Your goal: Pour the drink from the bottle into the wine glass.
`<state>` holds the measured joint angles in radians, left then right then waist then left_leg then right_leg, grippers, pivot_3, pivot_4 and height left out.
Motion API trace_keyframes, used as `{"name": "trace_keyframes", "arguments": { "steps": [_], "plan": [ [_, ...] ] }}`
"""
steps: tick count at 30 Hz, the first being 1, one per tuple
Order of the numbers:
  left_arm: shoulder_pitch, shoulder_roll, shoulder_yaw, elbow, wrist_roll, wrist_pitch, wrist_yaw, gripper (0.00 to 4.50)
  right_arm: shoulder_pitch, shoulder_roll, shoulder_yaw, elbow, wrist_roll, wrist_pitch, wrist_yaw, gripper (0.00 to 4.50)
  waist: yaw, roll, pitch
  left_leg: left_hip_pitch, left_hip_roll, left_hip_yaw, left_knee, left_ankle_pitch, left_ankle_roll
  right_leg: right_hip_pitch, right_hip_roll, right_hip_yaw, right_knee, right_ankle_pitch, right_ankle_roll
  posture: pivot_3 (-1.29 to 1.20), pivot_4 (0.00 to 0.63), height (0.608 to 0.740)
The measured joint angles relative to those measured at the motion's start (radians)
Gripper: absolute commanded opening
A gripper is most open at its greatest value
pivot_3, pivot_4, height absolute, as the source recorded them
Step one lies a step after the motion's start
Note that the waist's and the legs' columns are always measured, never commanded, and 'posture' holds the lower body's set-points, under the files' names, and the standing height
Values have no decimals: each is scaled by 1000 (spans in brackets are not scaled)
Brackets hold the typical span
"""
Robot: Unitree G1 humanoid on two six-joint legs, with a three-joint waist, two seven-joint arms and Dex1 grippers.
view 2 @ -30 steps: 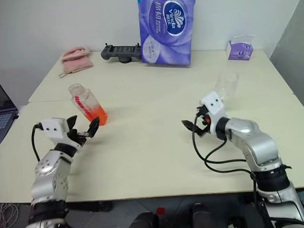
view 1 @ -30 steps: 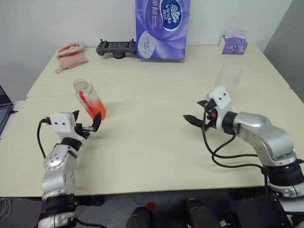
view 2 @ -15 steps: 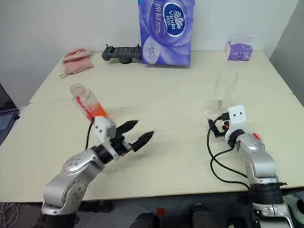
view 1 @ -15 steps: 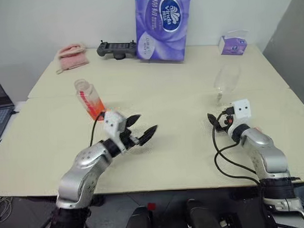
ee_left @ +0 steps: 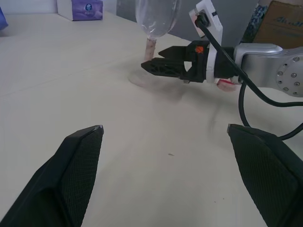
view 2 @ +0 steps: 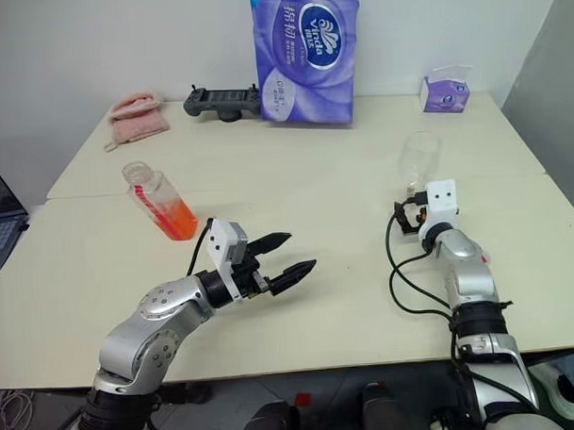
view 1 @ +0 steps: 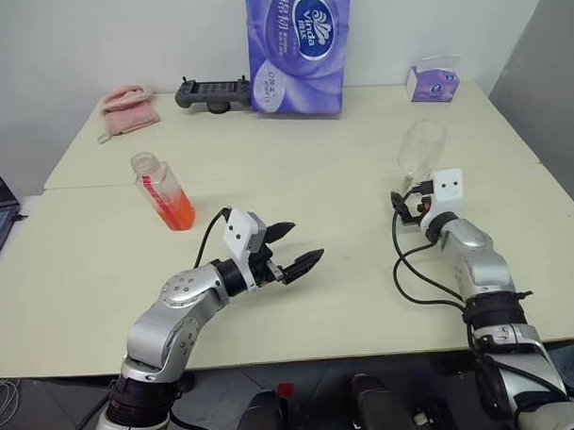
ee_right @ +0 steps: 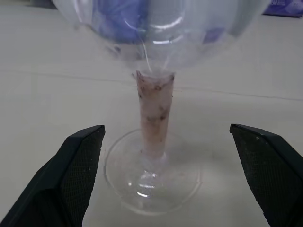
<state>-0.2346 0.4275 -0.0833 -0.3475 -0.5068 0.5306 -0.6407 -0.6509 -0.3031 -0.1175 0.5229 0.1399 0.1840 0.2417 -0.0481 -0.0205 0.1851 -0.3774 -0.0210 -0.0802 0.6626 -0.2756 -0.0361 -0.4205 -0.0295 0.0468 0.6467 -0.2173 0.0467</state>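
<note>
Standing upright on the cream table [view 1: 342, 156], the wine glass [view 1: 420, 152] has its long axis vertical, bowl up and round foot flat on the surface, on the robot's right side. Its stem [ee_right: 154, 116] carries a pinkish residue; the bowl looks empty. The right gripper [ee_left: 154, 65] sits just in front of the glass at foot and stem level, pointing level toward it, jaws spread wide with the stem centred between the two fingers but not touched. The right forearm lies low over the table, extended forward.

The bottle [view 1: 162, 190] stands on the robot's left side, well apart from the glass, upright on its base. It is uncapped at the top, and the drink [view 1: 176, 213] fills roughly its lower third. The left gripper [view 1: 300, 249] is well clear of the bottle, nearer the table's middle, pointing level and toward the robot's right, jaws wide apart and holding nothing. The left elbow is bent, the forearm angled inward.

At the far edge sit a purple tissue pack [view 1: 296, 47], a black controller [view 1: 210, 91], a pink cloth [view 1: 127, 105] and a small purple box [view 1: 431, 82].
</note>
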Motion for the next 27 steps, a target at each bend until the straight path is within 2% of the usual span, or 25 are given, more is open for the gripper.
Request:
{"name": "trace_keyframes", "arguments": {
  "steps": [3, 12, 14, 19, 27],
  "plan": [
    [-4, -2, 1, 0, 4, 0, 1, 4500, -34, 6, -6, 65, -4, -46, -16, 3884, 0, 0, 0, 0, 0, 0, 0, 0, 0, 0, 0, 0, 0, 0, 0, 0, 150, 740],
    [-10, -3, 11, 5, 10, 0, 8, 4500, -47, 31, -3, 131, -21, -100, -34, 618, 0, 0, 0, 0, 0, 0, 0, 0, 0, 0, 0, 0, 0, 0, 0, 0, 150, 740],
    [-10, -2, 18, 5, 10, 0, 11, 4500, -47, 32, 2, 128, -28, -103, -29, 106, 0, 0, 0, 0, 0, 0, 0, 0, 0, 0, -1, 0, 0, 0, 0, 0, 150, 740],
    [13, 17, 60, 3, 6, 2, 11, 4500, -22, 28, 42, 46, -40, -75, 33, 112, -1, 1, 0, 0, 0, 0, 0, 0, 0, -1, 0, 0, 1, 0, 0, 0, 150, 740],
    [129, 95, 191, -91, -48, 35, 10, 4500, 14, 82, 158, -256, 10, 49, 221, 112, -7, 1, 1, 0, 1, -2, -1, 0, 0, -1, 0, -1, 1, 0, 0, 0, 150, 740]
  ]
}}
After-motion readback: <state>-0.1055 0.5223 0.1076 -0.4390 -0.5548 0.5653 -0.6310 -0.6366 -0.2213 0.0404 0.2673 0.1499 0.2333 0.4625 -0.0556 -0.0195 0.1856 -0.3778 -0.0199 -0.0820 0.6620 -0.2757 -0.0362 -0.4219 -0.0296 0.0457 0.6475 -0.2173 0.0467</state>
